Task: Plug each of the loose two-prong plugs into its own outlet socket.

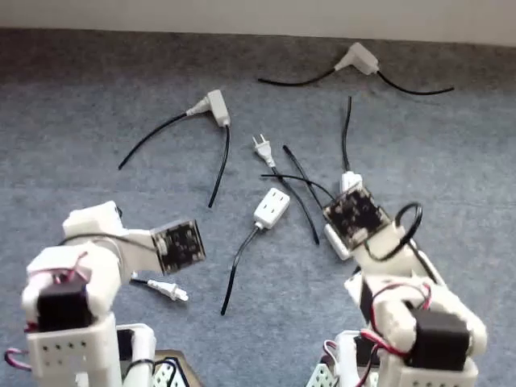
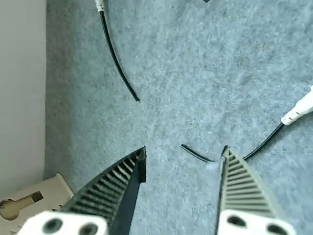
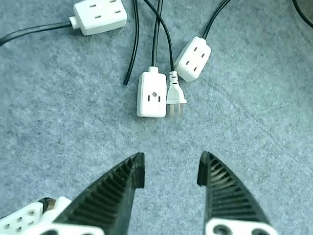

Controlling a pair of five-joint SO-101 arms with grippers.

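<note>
My right gripper (image 3: 171, 166) stands open over the carpet, nothing between its fingers. Just beyond its tips lie a white outlet socket (image 3: 151, 93) and a loose two-prong plug (image 3: 175, 95) side by side, with two more sockets (image 3: 193, 58) (image 3: 100, 17) farther out. My left gripper (image 2: 184, 152) is open too, well above the carpet, with a black cable end (image 2: 195, 154) lying between its tips. A white plug (image 2: 298, 112) lies off to one side of it. In the high view this plug (image 1: 171, 291) lies beside the left arm, and another plug (image 1: 260, 145) lies mid-table.
In the high view, corded sockets lie at mid-table (image 1: 272, 207), far left-centre (image 1: 211, 105) and far right (image 1: 359, 58), with black cables (image 1: 298, 189) crossing between them. A tan block (image 2: 29, 200) sits beside the left arm. A loose cable (image 2: 117, 63) runs across the carpet.
</note>
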